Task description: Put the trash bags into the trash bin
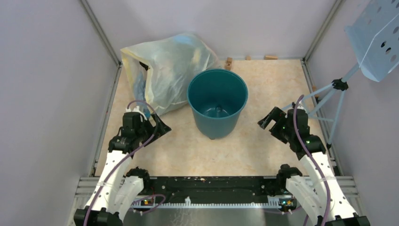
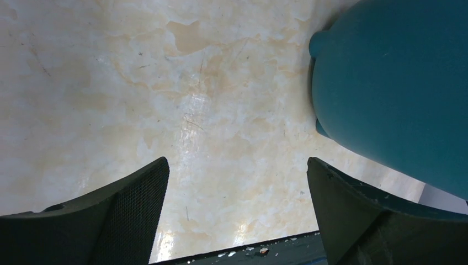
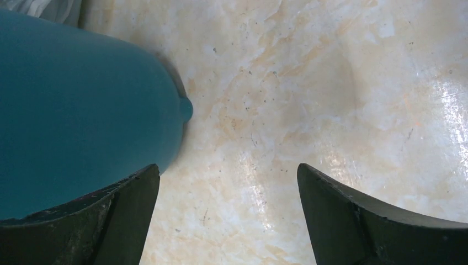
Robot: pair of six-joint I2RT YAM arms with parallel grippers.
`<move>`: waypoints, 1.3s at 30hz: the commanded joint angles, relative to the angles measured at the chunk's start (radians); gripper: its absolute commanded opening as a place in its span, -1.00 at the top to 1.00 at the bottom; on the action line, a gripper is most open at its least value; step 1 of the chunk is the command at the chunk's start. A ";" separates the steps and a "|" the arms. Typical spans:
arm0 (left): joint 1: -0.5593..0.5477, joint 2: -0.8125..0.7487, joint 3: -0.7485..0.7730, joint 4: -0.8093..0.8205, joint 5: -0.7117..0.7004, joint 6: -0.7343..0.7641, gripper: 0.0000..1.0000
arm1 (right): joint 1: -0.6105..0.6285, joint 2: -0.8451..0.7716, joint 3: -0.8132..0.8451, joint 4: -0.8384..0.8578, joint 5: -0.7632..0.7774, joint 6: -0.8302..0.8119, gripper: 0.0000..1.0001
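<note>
Nothing is begun yet: my left gripper and right gripper both hang wide and empty, either side of the trash bin, which stands upright in the middle. I see no loose pale-blue liner; blue shows only inside the yellowish bag far left, so I judge my left arm reaches there next

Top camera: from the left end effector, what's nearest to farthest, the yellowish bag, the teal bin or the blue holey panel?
1. Yellowish bag, just behind the left end effector.
2. Teal bin, centre.
3. Blue holey panel, far right.
</note>
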 commanded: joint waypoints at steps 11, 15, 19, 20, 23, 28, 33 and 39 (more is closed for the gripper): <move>-0.001 0.025 0.120 -0.023 -0.156 -0.063 -0.97 | 0.006 0.124 0.105 0.031 0.016 -0.027 -0.88; 0.005 0.094 0.215 -0.028 -0.252 -0.113 -0.97 | 0.006 0.119 0.119 0.017 0.031 0.004 -0.85; 0.126 0.273 0.421 -0.109 -0.280 -0.121 -0.98 | 0.006 0.132 0.153 0.015 0.014 0.011 -0.79; 0.175 0.324 0.470 -0.131 -0.267 -0.119 -0.97 | 0.006 0.137 0.166 0.009 0.013 0.007 -0.79; 0.298 0.433 0.596 -0.165 -0.274 -0.122 -0.97 | 0.006 0.140 0.192 0.000 0.023 -0.009 -0.79; 0.358 0.524 0.652 -0.119 -0.255 -0.210 -0.94 | 0.006 0.154 0.230 -0.005 0.032 -0.031 -0.79; 0.393 0.550 0.529 0.026 -0.122 -0.302 -0.64 | 0.006 0.183 0.294 -0.028 0.039 -0.088 -0.79; 0.397 0.567 0.321 0.370 -0.011 -0.350 -0.49 | 0.007 0.183 0.328 -0.030 0.056 -0.131 -0.79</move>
